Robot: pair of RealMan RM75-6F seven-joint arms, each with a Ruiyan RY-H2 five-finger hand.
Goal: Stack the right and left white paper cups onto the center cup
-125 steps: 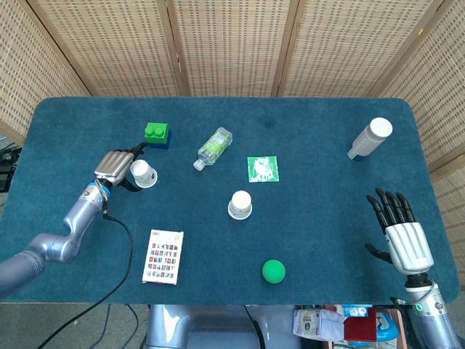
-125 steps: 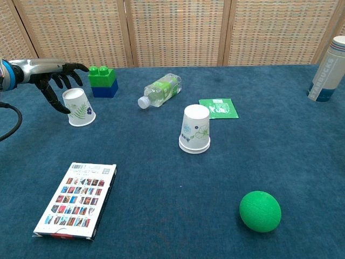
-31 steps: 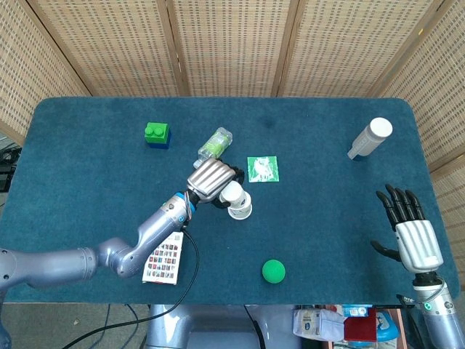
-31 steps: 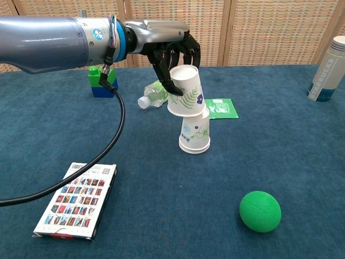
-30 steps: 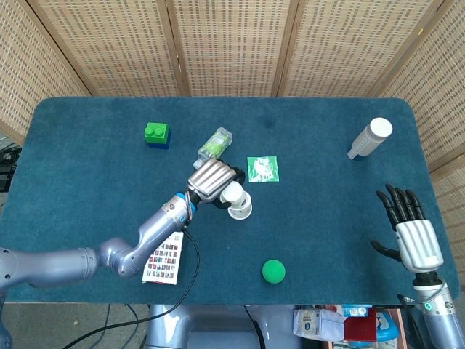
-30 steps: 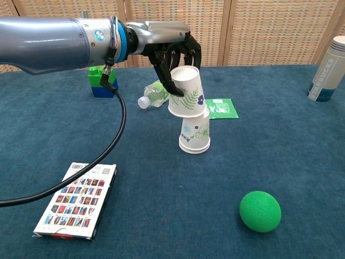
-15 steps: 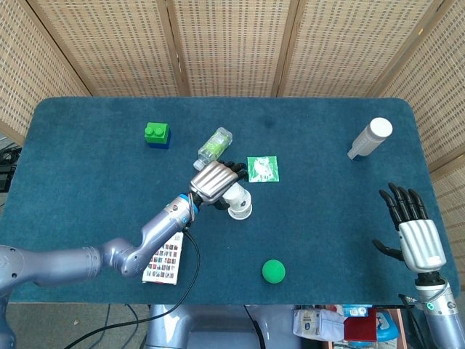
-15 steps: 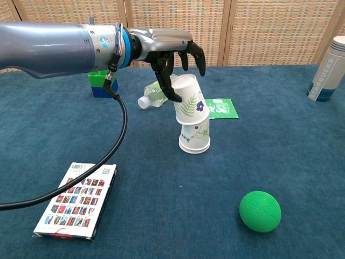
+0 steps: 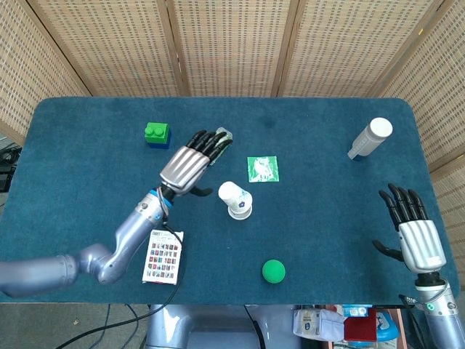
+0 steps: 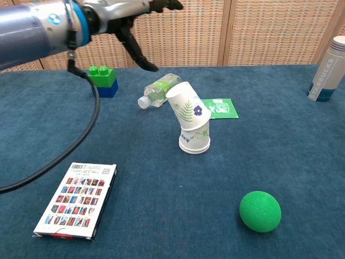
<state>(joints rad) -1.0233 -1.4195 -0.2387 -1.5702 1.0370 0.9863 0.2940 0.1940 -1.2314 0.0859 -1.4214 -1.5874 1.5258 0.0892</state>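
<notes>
Two white paper cups stand near the middle of the blue table (image 9: 87, 138): the center cup (image 10: 194, 141) sits mouth-down, and a second cup (image 10: 186, 112) printed with a green leaf rests on top of it, tilted over to the left rather than seated squarely. In the head view the pair shows as one stack (image 9: 235, 199). The left hand (image 9: 189, 166) is raised above the table, apart from the cups, its fingers (image 9: 208, 142) spread and holding nothing; in the chest view it reaches across the top edge (image 10: 141, 21). The right hand (image 9: 413, 234) is at the table's near right corner, palm down, fingers apart and empty. A clear plastic bottle (image 10: 159, 89) lies on its side just behind the cups, with a green packet (image 10: 218, 108) beside it. A green and blue block (image 10: 103, 81) sits farther left, a card box (image 10: 76, 199) near the front left, a green ball (image 10: 260, 211) at the front right, and a white tumbler (image 9: 370, 137) at the far right.
</notes>
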